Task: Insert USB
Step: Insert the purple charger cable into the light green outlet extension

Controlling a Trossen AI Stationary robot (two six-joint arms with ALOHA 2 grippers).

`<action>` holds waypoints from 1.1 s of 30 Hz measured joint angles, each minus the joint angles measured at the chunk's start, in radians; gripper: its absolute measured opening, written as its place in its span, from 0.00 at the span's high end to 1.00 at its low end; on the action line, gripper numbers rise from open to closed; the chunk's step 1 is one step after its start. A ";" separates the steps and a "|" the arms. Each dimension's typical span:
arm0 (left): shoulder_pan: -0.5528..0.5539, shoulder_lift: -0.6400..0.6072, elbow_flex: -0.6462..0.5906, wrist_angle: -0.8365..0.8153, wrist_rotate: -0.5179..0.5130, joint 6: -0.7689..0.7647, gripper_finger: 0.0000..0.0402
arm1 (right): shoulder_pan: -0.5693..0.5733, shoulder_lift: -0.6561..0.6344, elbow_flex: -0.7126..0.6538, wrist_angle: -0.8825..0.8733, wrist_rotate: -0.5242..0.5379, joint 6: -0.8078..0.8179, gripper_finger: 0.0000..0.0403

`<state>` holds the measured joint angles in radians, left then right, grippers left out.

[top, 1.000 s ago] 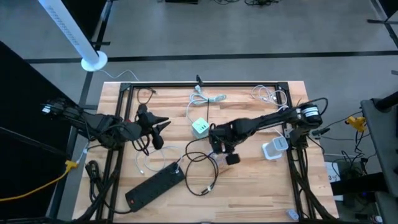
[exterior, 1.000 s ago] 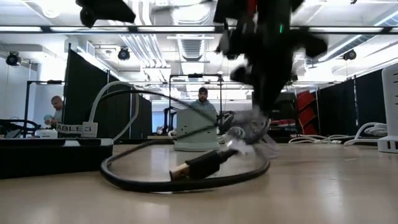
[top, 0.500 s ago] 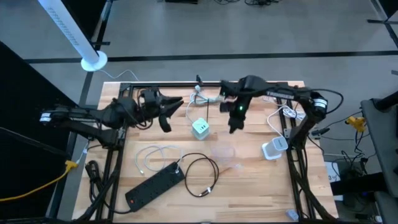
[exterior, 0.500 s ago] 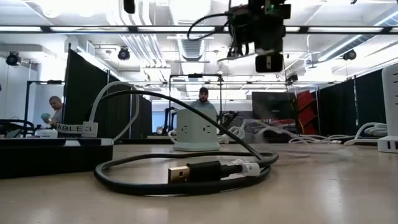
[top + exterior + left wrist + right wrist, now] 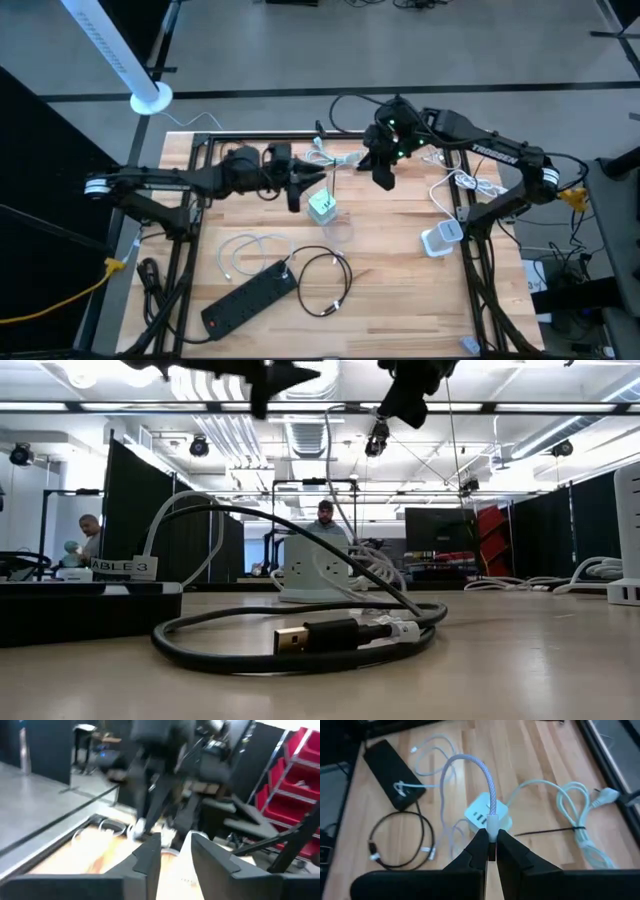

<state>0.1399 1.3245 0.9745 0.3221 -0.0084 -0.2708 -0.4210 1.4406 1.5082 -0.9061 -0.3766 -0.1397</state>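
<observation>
The right tool (image 5: 491, 851) was clenched on the plug end of a light braided cable (image 5: 481, 775), and the cable curved up and away from the fingertips in a loop. It held the plug above the pale green charger (image 5: 485, 815), with the plug end pointing back in between the fingers, so the plug was not yet lined up for going in. In the high view the right tool (image 5: 385, 172) stood just beside the charger (image 5: 322, 206), on the side away from the power strip (image 5: 250, 297).

The left tool (image 5: 303, 188) was near the charger on the opposite side from the right tool. Its fingers (image 5: 147, 857) stood a little apart with nothing between them, as far as the blurred wrist view shows. In my judgement it was moving toward the right tool to meet it at the cable.

Between the charger and the power strip lay a thin white cable (image 5: 245, 250). Next to the strip lay a coiled black cable (image 5: 290, 640) with a gold plug; it was not in use. A white cable bundle (image 5: 577, 815) lay beyond the charger, well apart from the strip.
</observation>
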 joint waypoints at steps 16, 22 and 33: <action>0.046 0.333 0.478 -0.493 0.121 0.135 0.49 | 0.087 0.002 -0.001 0.002 0.117 -0.132 0.97; 0.048 0.335 0.502 -0.555 0.109 0.174 0.70 | 0.090 0.001 -0.001 0.003 0.115 -0.133 0.97; 0.052 0.332 0.502 -0.581 0.044 0.163 0.85 | 0.090 -0.007 -0.001 0.004 0.106 -0.132 0.97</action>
<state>0.1921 1.6562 1.4769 -0.2593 0.0357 -0.1074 -0.3311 1.4338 1.5074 -0.9020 -0.2703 -0.2719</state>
